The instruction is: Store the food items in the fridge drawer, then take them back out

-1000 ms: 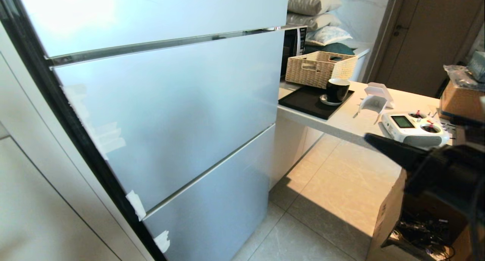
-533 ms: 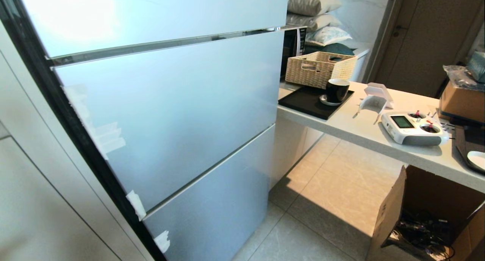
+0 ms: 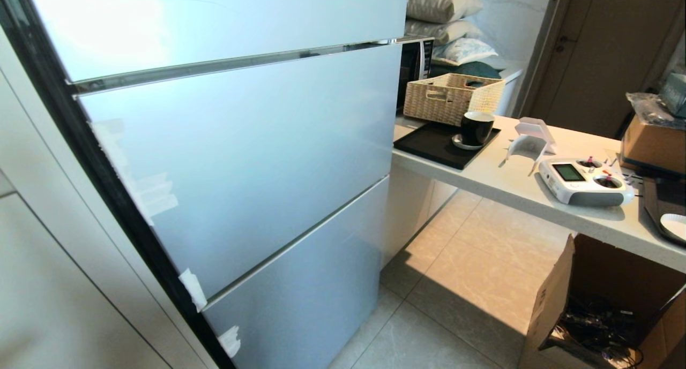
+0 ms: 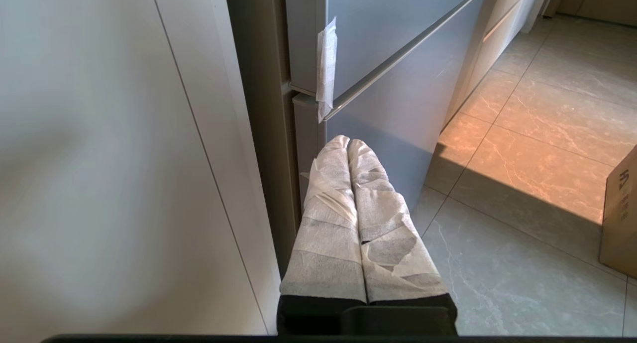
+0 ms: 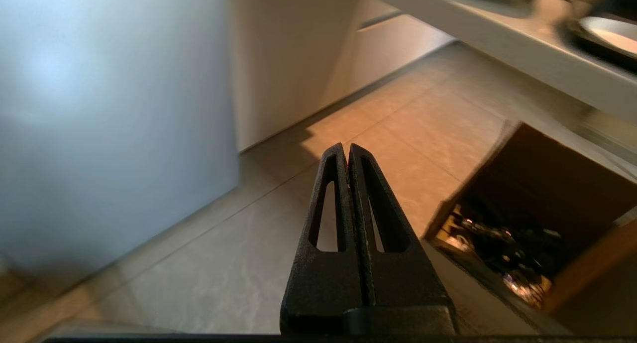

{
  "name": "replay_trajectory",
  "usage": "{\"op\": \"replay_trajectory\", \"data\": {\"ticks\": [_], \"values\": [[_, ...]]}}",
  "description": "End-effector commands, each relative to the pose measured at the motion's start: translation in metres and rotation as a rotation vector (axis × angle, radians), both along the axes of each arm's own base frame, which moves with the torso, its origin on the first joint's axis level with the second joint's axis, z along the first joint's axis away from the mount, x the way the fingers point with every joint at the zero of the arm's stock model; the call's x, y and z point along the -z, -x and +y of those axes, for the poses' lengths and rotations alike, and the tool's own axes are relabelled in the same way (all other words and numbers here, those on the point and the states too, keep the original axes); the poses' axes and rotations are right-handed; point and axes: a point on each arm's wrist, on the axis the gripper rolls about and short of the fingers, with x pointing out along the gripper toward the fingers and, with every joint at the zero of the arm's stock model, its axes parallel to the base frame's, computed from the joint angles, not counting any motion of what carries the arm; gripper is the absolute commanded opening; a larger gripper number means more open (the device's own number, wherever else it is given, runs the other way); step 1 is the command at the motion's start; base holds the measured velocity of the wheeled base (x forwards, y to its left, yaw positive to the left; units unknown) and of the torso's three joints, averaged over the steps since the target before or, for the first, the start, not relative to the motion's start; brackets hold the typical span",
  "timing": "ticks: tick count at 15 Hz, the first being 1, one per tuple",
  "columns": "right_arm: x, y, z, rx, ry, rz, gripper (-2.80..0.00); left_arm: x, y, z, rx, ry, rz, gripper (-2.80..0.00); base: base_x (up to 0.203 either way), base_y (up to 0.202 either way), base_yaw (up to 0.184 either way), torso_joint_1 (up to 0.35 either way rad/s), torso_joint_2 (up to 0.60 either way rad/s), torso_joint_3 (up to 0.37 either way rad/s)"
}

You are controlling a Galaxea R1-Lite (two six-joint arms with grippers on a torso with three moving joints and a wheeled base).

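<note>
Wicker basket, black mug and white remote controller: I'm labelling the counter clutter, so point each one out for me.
wicker basket [image 3: 447, 97]: head view, on its woven front wall.
black mug [image 3: 476, 128]: head view, on the side of its dark body.
white remote controller [image 3: 585, 182]: head view, on its white casing beside the small screen.

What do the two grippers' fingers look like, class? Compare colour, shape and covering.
The left gripper has two long tapering fingers wrapped in white fabric tape over a black base. The right gripper has bare black fingers, tapering to points, each with a long slot-shaped cut-out.
</note>
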Motion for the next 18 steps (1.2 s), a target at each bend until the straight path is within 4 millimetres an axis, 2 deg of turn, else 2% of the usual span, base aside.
{"op": "replay_trajectory", "data": {"ticks": [1,6,14,15,17,18], "values": [[0.005,0.003,-0.001,0.043,-0.036,-0.043,-2.8,0.0,0.0,0.0,0.0,0.0,0.0,-2.8,0.0,0.0,0.0,0.0,0.0,0.0],[0.004,0.003,-0.001,0.054,-0.114,-0.045,-2.8,0.0,0.0,0.0,0.0,0.0,0.002,-2.8,0.0,0.0,0.0,0.0,0.0,0.0],[0.004,0.003,-0.001,0.054,-0.117,-0.046,-2.8,-0.001,0.0,0.0,-0.002,0.001,-0.006,-2.8,0.0,0.0,0.0,0.0,0.0,0.0],[0.004,0.003,-0.001,0.054,-0.117,-0.046,-2.8,-0.007,0.001,0.0,-0.002,0.003,-0.039,-2.8,0.0,0.0,0.0,0.0,0.0,0.0],[0.004,0.003,-0.001,0.054,-0.117,-0.046,-2.8,-0.039,0.009,0.0,0.008,0.013,-0.137,-2.8,0.0,0.0,0.0,0.0,0.0,0.0],[0.004,0.003,-0.001,0.054,-0.117,-0.046,-2.8,-0.049,0.006,0.0,0.012,0.017,-0.116,-2.8,0.0,0.0,0.0,0.0,0.0,0.0]]}}
